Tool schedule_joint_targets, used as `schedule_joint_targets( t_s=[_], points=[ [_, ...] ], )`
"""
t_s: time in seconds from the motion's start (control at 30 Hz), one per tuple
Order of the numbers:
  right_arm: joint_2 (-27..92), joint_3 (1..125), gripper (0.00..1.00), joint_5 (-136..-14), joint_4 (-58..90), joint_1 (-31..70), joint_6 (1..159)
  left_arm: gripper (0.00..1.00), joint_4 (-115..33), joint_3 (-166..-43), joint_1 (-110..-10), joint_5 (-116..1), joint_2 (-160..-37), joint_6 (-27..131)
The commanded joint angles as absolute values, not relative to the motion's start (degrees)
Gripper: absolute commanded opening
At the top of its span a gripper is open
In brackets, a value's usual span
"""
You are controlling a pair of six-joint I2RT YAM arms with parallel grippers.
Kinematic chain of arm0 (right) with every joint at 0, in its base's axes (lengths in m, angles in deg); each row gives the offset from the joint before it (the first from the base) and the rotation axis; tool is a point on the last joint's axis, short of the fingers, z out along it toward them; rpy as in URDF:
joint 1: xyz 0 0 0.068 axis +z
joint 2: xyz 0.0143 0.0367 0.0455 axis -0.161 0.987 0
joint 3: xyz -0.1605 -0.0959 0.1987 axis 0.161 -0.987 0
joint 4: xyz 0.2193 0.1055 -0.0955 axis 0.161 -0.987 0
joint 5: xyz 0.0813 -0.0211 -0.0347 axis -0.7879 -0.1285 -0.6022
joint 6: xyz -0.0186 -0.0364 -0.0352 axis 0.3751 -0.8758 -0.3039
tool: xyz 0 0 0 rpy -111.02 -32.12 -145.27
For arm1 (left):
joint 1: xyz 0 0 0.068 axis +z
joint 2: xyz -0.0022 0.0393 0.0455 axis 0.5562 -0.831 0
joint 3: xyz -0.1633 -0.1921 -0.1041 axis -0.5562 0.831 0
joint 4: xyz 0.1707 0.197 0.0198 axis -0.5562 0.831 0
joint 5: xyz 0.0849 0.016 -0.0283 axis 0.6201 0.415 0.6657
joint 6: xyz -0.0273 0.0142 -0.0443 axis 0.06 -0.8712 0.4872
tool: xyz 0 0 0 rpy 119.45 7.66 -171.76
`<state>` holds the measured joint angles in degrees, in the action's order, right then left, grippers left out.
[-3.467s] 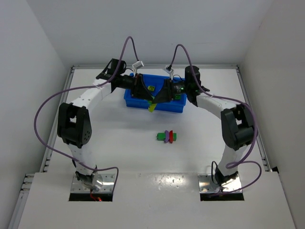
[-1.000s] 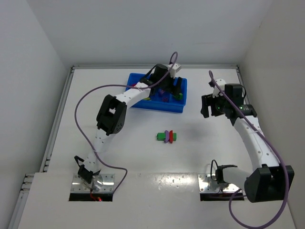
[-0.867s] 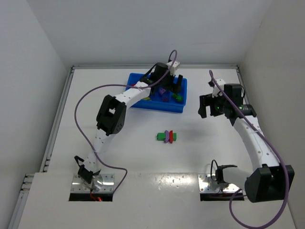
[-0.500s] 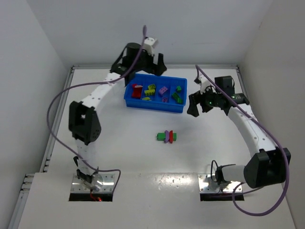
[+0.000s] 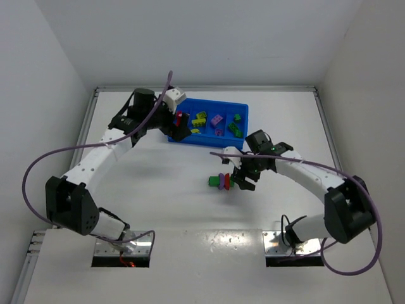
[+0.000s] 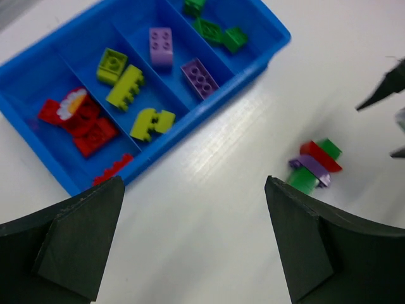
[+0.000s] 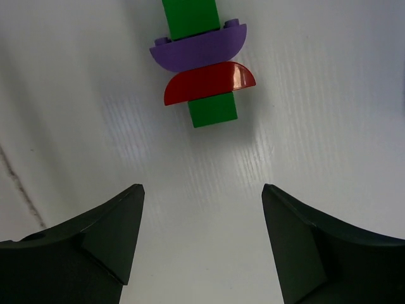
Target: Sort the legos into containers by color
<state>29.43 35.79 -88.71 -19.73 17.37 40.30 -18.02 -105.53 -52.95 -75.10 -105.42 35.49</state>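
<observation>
We see a white table (image 5: 158, 202) with a faint ribbed sheen, walled in on three sides. Two things lie directly on it. Toward the far edge sits a blue tray (image 5: 215, 142) – flat on the surface and turned slightly askew. Well apart from it, near the middle, lies a short strip of bricks (image 5: 221, 182) – a green bar with a purple and a red half-round piece side by side across it.
</observation>
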Motion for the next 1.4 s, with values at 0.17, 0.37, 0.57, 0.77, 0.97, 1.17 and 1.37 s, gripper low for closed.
schedule_joint_targets(
  t_s=[0.17,0.37,0.57,0.77,0.97,1.17,1.37],
  points=[
    [38.53,39.12,0.75,-82.75,-12.84,20.17,30.15,1.0,-16.05,-102.81,-51.72,-79.21,-100.58,34.3],
    [45.9,42.55,0.75,-83.36,-14.15,22.72,30.14,1.0,-16.05,-101.23,-50.5,-76.66,-100.04,34.3],
    [47.85,43.7,0.72,-85.47,-14.16,25.01,31.9,1.0,-16.58,-100.09,-48.91,-76.04,-100.04,34.3],
    [50.57,44.31,0.54,-86.09,-14.16,25.54,33.57,1.0,-16.58,-100.61,-47.86,-76.04,-101.09,33.78],
    [52.95,45.37,0.11,-86.61,-14.32,26.07,34.1,1.0,-17.9,-99.82,-47.33,-77.0,-101.1,33.78],
    [45.67,48.09,0.0,-96.09,-19.85,22.12,34.71,1.0,-19.57,-94.03,-46.19,-93.42,-100.48,33.07],
    [33.29,46.16,0.0,-104.98,-18.3,20.53,35.32,0.97,-25.01,-92.35,-45.66,-110.73,-105.48,44.49]
  ],
)
